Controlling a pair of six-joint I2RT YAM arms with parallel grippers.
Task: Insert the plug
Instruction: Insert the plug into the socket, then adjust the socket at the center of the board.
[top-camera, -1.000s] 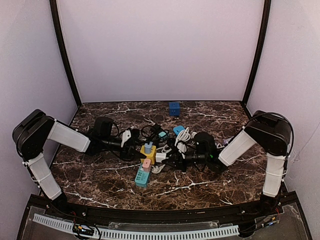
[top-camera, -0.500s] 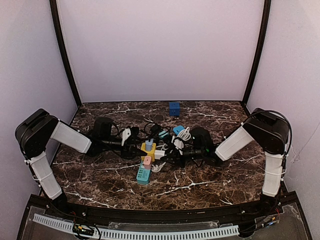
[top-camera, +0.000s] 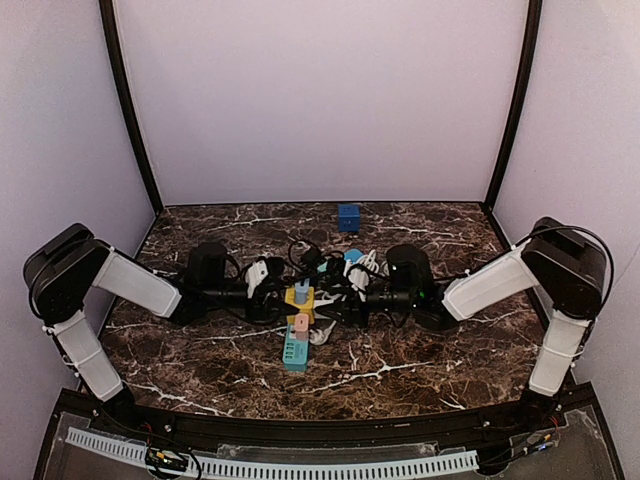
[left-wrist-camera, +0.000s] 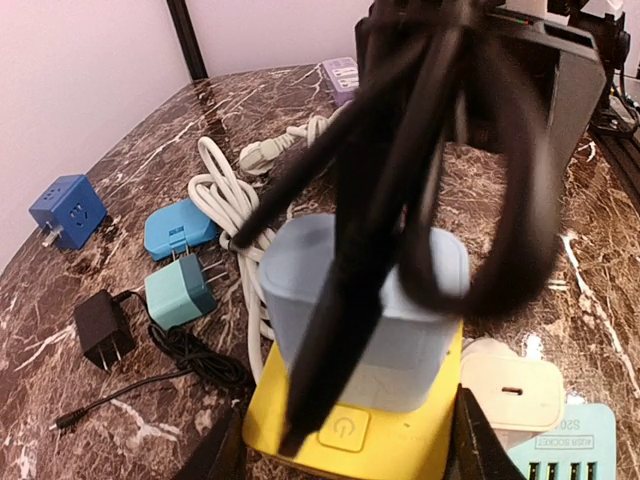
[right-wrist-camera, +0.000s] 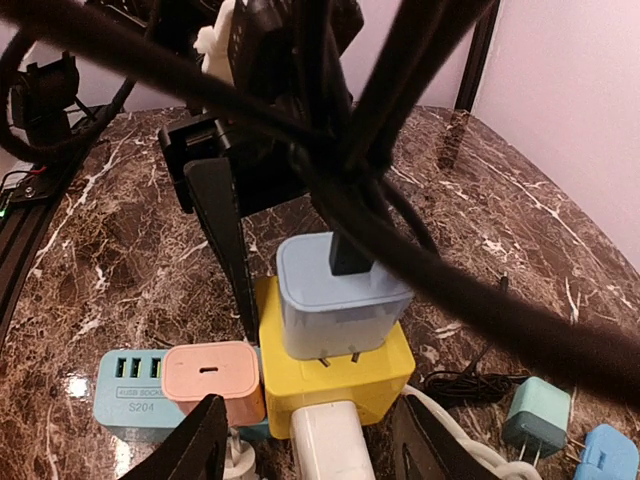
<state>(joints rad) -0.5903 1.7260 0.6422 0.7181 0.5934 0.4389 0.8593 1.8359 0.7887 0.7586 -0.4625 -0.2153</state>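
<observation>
Nearest, at 6 o'clock from the action, a teal USB charging strip carrying a pink square adapter lies on the dark marbled worktop. Just beyond it stands the yellow cube-shaped power socket, with the pale blue block plug on top. Its metal prongs show bare above the yellow face, so I judge it only partly seated.

The left end effector, reaching in from 9 o'clock, looks clamped on the socket's sides. The right end effector, at 3 o'clock, has its fingers apart and holds nothing. Loose black cables hang across both wrist views.

An off-centre push could tip the plug and bend its prongs. A cable snagged on either arm could drag the plug out again. If the left grip slips, the socket could skate away.

Farther back, at 12 o'clock, sits a small blue cube adapter.
</observation>
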